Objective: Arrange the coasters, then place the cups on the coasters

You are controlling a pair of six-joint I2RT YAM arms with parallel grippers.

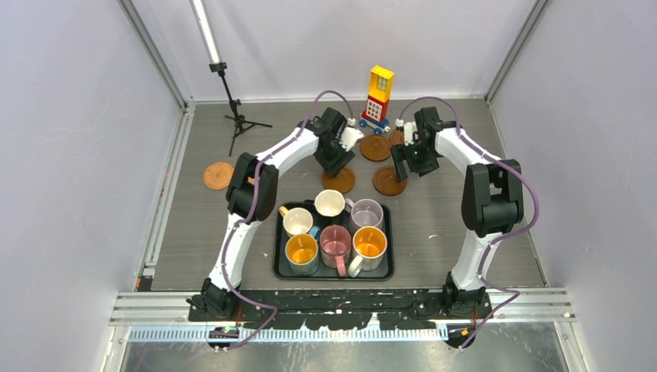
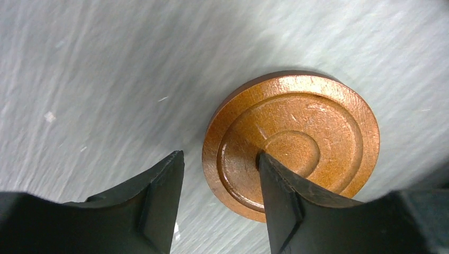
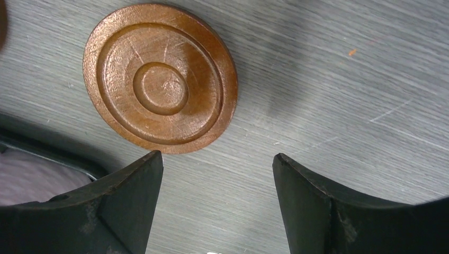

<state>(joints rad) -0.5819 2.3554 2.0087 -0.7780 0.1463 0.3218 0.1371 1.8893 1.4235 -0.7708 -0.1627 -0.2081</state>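
Six cups stand together on a black tray (image 1: 276, 249): cream (image 1: 329, 203), lilac (image 1: 366, 213), cream (image 1: 297, 222), blue with orange inside (image 1: 301, 252), pink (image 1: 335, 242) and whitish with orange inside (image 1: 369, 244). Brown ringed coasters (image 1: 338, 180) lie on the table at the far left (image 1: 218, 175), behind the tray (image 1: 389, 180) and further back (image 1: 375, 148). My left gripper (image 1: 335, 159) (image 2: 219, 155) is open over one coaster (image 2: 291, 143), one finger above its grooves and the other off its rim. Open too, my right gripper (image 1: 400, 163) (image 3: 216, 157) hangs over bare table just beside another coaster (image 3: 159, 79).
A yellow and red block tower (image 1: 378, 97) stands at the back with one more coaster (image 1: 399, 137) partly hidden beside it. A small black tripod (image 1: 232, 108) is at the back left. The tray's corner (image 3: 53, 153) shows beside my right fingers.
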